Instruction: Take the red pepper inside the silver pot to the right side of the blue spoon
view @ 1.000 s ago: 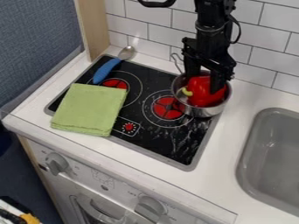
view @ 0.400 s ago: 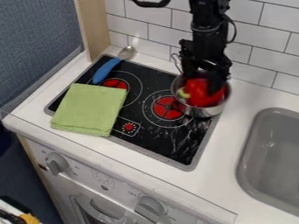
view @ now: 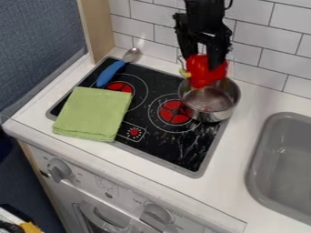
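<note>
The glossy red toy pepper (view: 205, 71) is clamped in the black two-finger claw (view: 203, 53) — held above the round silver metal pot (view: 210, 101).

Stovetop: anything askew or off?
Slightly: folded green cloth overlaps the ring of the burner by the spoon, a risk if hot. Whitish streaks nearer the front: smears or glare, can't tell.

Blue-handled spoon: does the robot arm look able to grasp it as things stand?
Probably not: the end effector is occupied, with the red bell pepper gripped over the silver pot. The spoon itself seems free to approach, since nothing lies on it.
</note>
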Controlling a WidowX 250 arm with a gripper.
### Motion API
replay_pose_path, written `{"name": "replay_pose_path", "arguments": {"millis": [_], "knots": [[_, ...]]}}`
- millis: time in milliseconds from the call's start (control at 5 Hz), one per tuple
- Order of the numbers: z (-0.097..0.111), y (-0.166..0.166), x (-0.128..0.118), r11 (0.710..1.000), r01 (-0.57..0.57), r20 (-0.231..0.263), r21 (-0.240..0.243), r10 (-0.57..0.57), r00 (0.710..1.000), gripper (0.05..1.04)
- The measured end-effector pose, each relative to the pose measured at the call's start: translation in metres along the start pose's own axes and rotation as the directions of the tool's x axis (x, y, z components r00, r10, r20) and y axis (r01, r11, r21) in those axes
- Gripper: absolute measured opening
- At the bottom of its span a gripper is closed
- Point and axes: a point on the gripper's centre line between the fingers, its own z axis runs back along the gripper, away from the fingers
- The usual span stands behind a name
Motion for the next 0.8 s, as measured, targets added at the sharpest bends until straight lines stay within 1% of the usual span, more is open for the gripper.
{"name": "replay_pose_path", "arguments": {"millis": [200, 400, 600, 800], "knots": [[0.008, 0.019, -0.014, 0.998, -0.056, -0.005, 0.027, 0.056, 0.998, 0.821], [0.013, 0.054, -0.033, 0.985, -0.15, -0.014, 0.081, 0.152, 0.988, 0.821], [0.018, 0.084, -0.045, 0.964, -0.228, 0.002, 0.139, 0.23, 0.973, 0.821], [0.019, 0.097, -0.049, 0.949, -0.273, 0.025, 0.161, 0.273, 0.962, 0.82]]}}
